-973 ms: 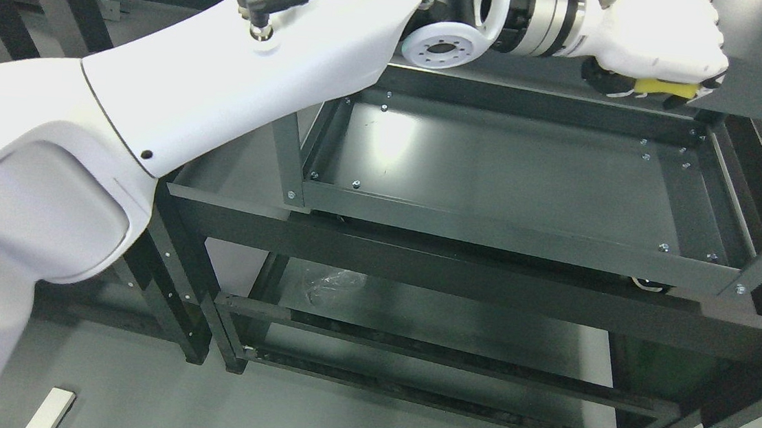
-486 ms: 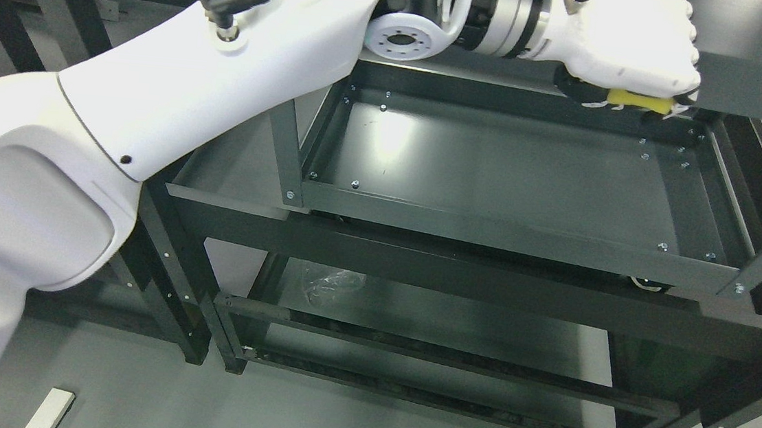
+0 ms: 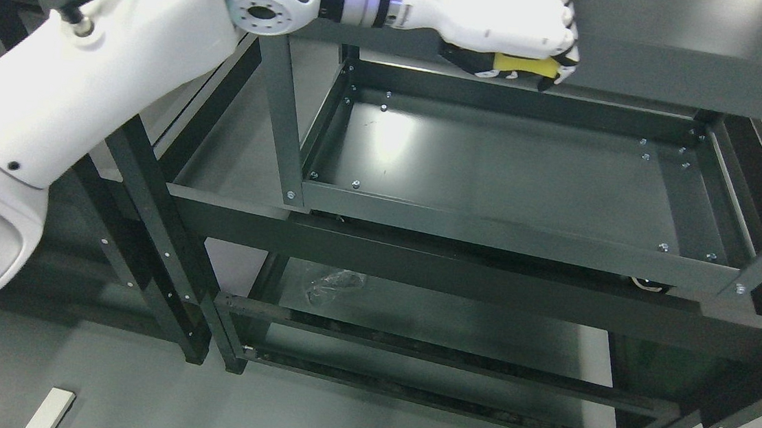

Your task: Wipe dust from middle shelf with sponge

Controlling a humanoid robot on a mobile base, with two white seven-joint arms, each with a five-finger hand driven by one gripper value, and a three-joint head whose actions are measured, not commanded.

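My left hand (image 3: 507, 35) reaches across the top of the head view, its arm coming in from the lower left. Its fingers are curled around a yellow sponge (image 3: 524, 64), which shows below the knuckles. The hand hovers at the front edge of the dark metal rack's upper shelf, nearer to me than the rear edge of the middle shelf (image 3: 509, 170). That shelf is a dark grey tray with a raised rim and a bright glare patch at its left. The right arm does not show.
The rack's upright posts (image 3: 280, 108) and front crossbar (image 3: 459, 269) frame the shelf. A lower shelf (image 3: 440, 329) holds a crumpled bit of clear plastic (image 3: 333, 286). A top panel edge (image 3: 704, 73) runs along the upper right. A white strip (image 3: 50, 409) lies on the floor.
The left hand with the sponge has slid leftward along the front edge of the upper shelf, from the right to about the middle. The forearm has swung left too.
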